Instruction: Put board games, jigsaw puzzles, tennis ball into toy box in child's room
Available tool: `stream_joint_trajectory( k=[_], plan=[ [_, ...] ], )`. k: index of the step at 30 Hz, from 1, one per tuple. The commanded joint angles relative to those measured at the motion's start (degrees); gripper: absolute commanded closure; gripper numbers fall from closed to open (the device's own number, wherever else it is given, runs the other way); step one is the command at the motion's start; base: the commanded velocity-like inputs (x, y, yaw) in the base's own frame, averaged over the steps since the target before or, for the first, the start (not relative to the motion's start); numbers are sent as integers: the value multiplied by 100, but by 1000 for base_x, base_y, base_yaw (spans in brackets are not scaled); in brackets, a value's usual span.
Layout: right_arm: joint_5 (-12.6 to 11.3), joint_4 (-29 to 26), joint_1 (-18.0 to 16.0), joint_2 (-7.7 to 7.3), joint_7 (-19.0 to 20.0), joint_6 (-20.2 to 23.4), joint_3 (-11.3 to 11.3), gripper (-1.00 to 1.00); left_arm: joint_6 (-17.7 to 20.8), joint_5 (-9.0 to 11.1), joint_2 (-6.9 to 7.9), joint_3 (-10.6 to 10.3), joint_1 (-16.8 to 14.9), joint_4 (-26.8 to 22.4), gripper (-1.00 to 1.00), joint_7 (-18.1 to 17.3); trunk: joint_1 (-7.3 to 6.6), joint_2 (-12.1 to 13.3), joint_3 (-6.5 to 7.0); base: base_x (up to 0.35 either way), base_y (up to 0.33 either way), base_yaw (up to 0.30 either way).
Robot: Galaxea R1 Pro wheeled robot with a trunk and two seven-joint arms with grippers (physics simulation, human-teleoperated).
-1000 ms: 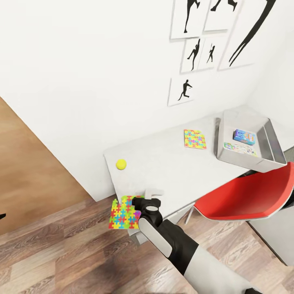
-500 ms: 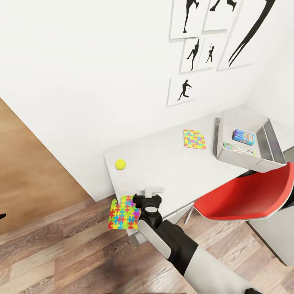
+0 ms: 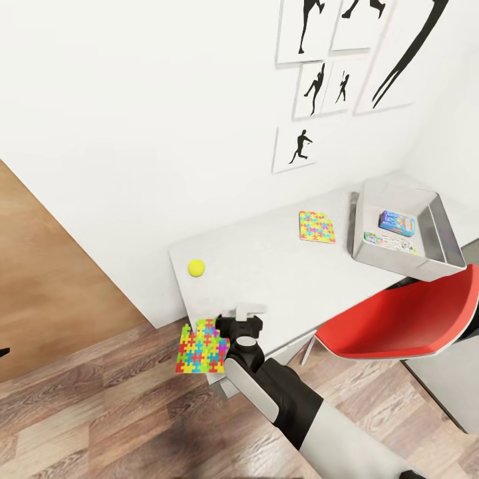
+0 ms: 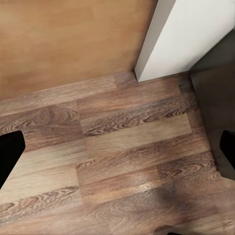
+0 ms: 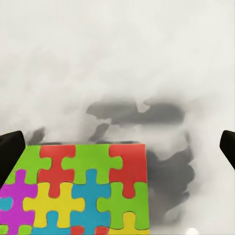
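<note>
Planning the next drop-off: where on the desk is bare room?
Bare: the pale grey desk top between the small yellow-green ball, the far multicoloured puzzle square and the right gripper. Crowded: the light grey tray, and the corner under the overhanging puzzle square.

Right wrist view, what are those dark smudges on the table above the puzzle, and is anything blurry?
Right wrist view: soft blotchy shadows on the table beside the jigsaw puzzle, whose pieces look sharp. Head view: even lighting, and the right end effector casts little visible shadow.
</note>
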Motion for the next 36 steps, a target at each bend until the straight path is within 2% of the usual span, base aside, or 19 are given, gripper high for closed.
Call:
stream_joint_trajectory(
  k=[1,14,36],
  plan=[
    [-20,-33,-3,0,-39,27,11,-100,41,-42,-2,15,-9,-5,-100,-48,3,-11,-9,0,0,0],
    [-17,-943,41,0,-93,13,11,-100,40,-45,7,18,-9,-5,-100,-46,3,-11,-9,0,0,0],
    [-20,-1224,44,0,-104,42,5,-100,43,-42,-2,16,-9,-5,-100,-42,3,-11,-9,0,0,0]
  ],
)
